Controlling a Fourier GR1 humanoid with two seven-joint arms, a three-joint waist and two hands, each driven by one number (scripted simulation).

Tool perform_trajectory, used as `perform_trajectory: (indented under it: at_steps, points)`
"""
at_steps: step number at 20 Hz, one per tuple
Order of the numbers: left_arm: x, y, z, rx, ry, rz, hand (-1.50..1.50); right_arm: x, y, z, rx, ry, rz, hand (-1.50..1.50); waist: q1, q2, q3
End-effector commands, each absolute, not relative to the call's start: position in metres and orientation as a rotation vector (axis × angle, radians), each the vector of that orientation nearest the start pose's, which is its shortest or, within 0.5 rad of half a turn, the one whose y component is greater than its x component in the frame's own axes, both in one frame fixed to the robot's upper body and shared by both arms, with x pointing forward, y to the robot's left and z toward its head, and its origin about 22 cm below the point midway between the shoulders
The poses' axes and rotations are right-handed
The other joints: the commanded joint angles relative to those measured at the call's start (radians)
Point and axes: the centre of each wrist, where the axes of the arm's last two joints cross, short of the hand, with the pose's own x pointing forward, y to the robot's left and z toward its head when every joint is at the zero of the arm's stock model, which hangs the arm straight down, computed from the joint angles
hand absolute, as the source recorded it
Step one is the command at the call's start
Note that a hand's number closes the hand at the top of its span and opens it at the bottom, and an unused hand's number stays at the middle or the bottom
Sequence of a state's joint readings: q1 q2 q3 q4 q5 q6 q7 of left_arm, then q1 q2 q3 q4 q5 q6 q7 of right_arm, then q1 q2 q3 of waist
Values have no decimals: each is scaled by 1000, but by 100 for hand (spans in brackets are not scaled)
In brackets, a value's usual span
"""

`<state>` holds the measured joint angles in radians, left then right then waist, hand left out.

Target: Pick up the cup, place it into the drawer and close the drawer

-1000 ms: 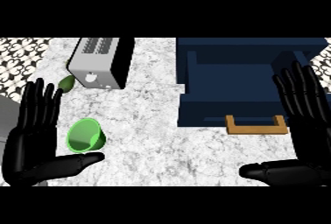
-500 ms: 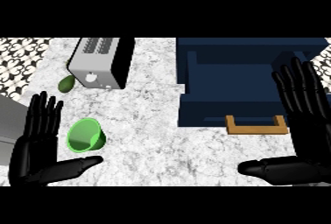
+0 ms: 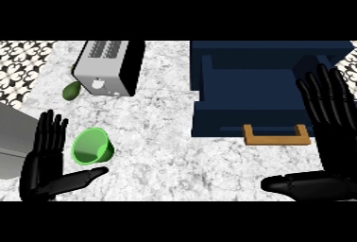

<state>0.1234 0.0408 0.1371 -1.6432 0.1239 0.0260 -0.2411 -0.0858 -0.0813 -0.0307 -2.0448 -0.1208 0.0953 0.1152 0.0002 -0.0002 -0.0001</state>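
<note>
A green cup [image 3: 92,146] stands upright on the marble counter at the lower left, its mouth facing up. My left hand [image 3: 43,160] stands open just left of the cup, fingers straight up, thumb stretched under it, not touching it. The dark blue drawer [image 3: 268,82] stands pulled open at the upper right, with a wooden handle [image 3: 276,137] on its front edge. My right hand [image 3: 331,127] is open at the right edge, fingers up over the drawer's right side, thumb pointing left.
A silver toaster [image 3: 106,67] stands at the upper left with a green avocado-like fruit [image 3: 72,90] beside it. A grey block [image 3: 12,142] fills the left edge behind my left hand. Patterned floor [image 3: 21,61] shows past the counter's left end.
My left hand has moved down and to the right, closer to the cup. The right hand, the cup and the drawer have not visibly moved.
</note>
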Motion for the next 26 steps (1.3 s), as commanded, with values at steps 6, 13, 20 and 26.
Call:
perform_trajectory:
  at_steps: [6, 13, 20, 26]
  points:
    - [205, 297, -46, 156, -1746, 232, -150, 236, -230, 137, 146, -2009, 112, -150, 1, 0, 0]
    - [205, 306, -81, 151, -1726, 222, -150, 229, -230, 144, 149, -1992, 143, -150, 0, 0, 0]
    - [208, 313, -105, 166, -1724, 276, -150, 227, -243, 144, 155, -2008, 136, -150, -2, 0, 0]
    - [198, 334, -117, 205, -1701, 260, -150, 219, -235, 136, 149, -1998, 129, -150, -1, 0, 0]
